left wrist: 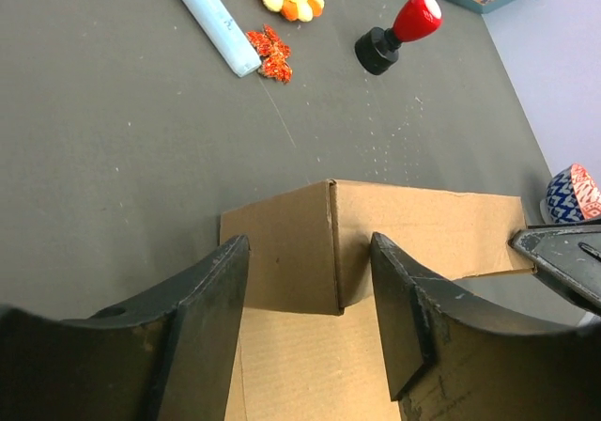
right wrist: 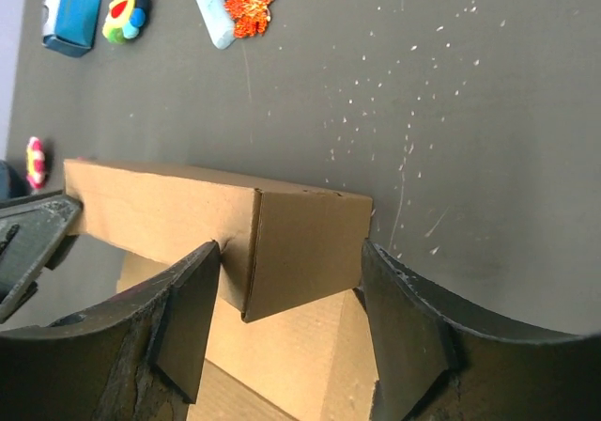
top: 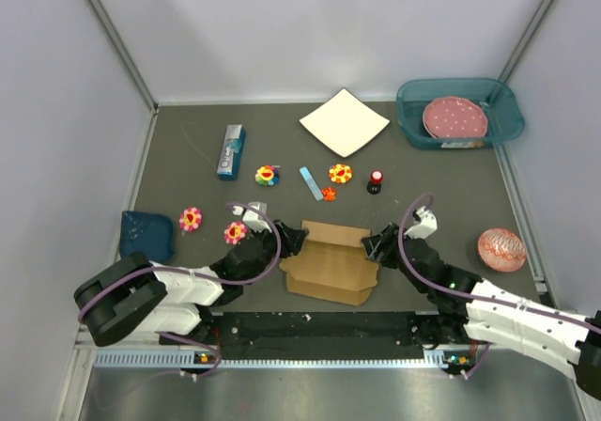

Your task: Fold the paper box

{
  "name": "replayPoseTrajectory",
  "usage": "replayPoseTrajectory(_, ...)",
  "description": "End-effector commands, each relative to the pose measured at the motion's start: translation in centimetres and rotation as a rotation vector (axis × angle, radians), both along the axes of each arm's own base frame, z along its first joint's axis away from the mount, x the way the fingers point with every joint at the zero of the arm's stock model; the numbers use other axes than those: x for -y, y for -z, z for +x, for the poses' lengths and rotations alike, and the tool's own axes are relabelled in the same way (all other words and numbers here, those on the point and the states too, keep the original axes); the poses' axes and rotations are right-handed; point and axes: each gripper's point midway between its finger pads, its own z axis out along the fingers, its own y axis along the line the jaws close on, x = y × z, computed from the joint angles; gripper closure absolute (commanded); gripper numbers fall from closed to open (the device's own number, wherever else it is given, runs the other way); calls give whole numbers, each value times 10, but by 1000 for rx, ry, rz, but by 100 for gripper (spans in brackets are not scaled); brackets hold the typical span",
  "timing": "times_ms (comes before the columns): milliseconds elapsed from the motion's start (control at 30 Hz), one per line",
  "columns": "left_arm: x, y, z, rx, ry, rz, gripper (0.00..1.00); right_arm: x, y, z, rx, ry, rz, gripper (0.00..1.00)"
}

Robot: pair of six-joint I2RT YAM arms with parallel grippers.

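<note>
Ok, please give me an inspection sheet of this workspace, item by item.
Surface: dark grey table, a few white specks.
Job's things: brown box, partly folded, between the arms.
Clutter: white sheet, blue carton, red stamp, flower toys, teal tub holding a pink plate, patterned ball.
Claws: left claw and right claw open, each astride one box end.
Cables: purple cables loop along both arms.
Surroundings: grey walls; nothing else seen.

Paper box (left wrist: 423, 224): matt brown cardboard. Table (left wrist: 113, 139): matt grey, speckled. Fingers (left wrist: 207, 294): black, probably plastic.
</note>
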Motion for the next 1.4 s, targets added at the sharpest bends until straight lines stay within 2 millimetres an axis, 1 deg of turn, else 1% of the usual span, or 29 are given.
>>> replayPoseTrajectory(0, -5, 9, 2, -16, -15, 66, 40, 10, -9, 10, 26, 29, -102, 38)
replayPoseTrajectory(100, -5, 9, 2, -16, -15, 69, 39, 10, -6, 14, 29, 39, -96, 39)
replayPoseTrajectory(200, -4, 10, 2, -19, -15, 73, 40, 12, 2, 17, 20, 38, -61, 44)
replayPoseTrajectory(233, -4, 12, 2, -23, -15, 77, 41, 13, 7, 17, 16, 41, -52, 53)
replayPoseTrajectory(267, -4, 11, 2, -20, -12, 74, 42, 14, 10, 16, 6, 42, -47, 58)
replayPoseTrajectory(300, -4, 11, 2, -18, -10, 74, 46, 16, 14, 16, -3, 45, -50, 63)
replayPoseTrajectory(333, -4, 14, 1, -23, -8, 80, 48, 18, 21, 13, -14, 46, -54, 71)
replayPoseTrajectory(400, -3, 14, 2, -21, -11, 73, 50, 17, 24, 11, -22, 45, -29, 76)
replayPoseTrajectory(433, -4, 16, 1, -25, -9, 78, 53, 19, 32, 8, -34, 44, -29, 80)
replayPoseTrajectory(500, -2, 17, 1, -25, -5, 71, 55, 18, 38, 5, -53, 44, -6, 83)
replayPoseTrajectory(533, -2, 20, 1, -29, -2, 75, 58, 20, 45, 2, -68, 44, -12, 85)
replayPoseTrajectory(633, -2, 25, -1, -39, 5, 81, 62, 25, 59, -5, -104, 49, -19, 89)
replayPoseTrajectory(733, -4, 29, -2, -44, 2, 80, 63, 30, 68, -10, -127, 55, -34, 91)
replayPoseTrajectory(767, -5, 29, -2, -41, -2, 78, 63, 30, 67, -10, -123, 56, -31, 91)
replayPoseTrajectory(800, -5, 28, -2, -37, -6, 73, 63, 31, 66, -10, -122, 55, -33, 91)
replayPoseTrajectory(833, -7, 25, -1, -27, -13, 66, 61, 31, 65, -10, -116, 51, -36, 88)
replayPoseTrajectory(867, -7, 21, 0, -17, -17, 57, 58, 29, 58, -8, -96, 47, -24, 84)
replayPoseTrajectory(900, -8, 19, 1, -15, -19, 58, 48, 28, 51, -6, -78, 41, -23, 75)
replayPoseTrajectory(933, -8, 7, 4, 4, -27, 34, 44, 26, 43, -4, -65, 39, -24, 70)
replayPoseTrajectory(967, -10, 9, 5, -7, -36, 53, 41, 26, 36, -2, -50, 42, -23, 64)
replayPoseTrajectory(1000, -10, 5, 6, 0, -39, 57, 37, 25, 29, 0, -31, 33, -29, 59)
replayPoseTrajectory(1033, -8, -9, 10, 25, -44, 37, 36, 21, 14, 5, -5, 32, -15, 56)
replayPoseTrajectory(1067, -9, -13, 12, 36, -52, 48, 34, 21, 9, 7, 12, 28, -28, 53)
replayPoseTrajectory(1100, -12, -12, 13, 29, -63, 65, 33, 19, 3, 8, 25, 22, -24, 48)
replayPoseTrajectory(1133, -11, -20, 16, 38, -73, 53, 31, 18, -4, 10, 40, 19, -22, 46)
replayPoseTrajectory(1200, -13, -27, 19, 51, -86, 43, 30, 17, -10, 12, 57, 14, -31, 42)
replayPoseTrajectory(1233, -13, -31, 20, 54, -90, 36, 29, 15, -19, 14, 72, 9, -25, 41)
replayPoseTrajectory(1300, -13, -38, 21, 64, -87, 18, 28, 12, -26, 15, 92, -15, -32, 38)
replayPoseTrajectory(1367, -12, -44, 22, 71, -87, 9, 26, 8, -39, 16, 119, -36, -27, 36)
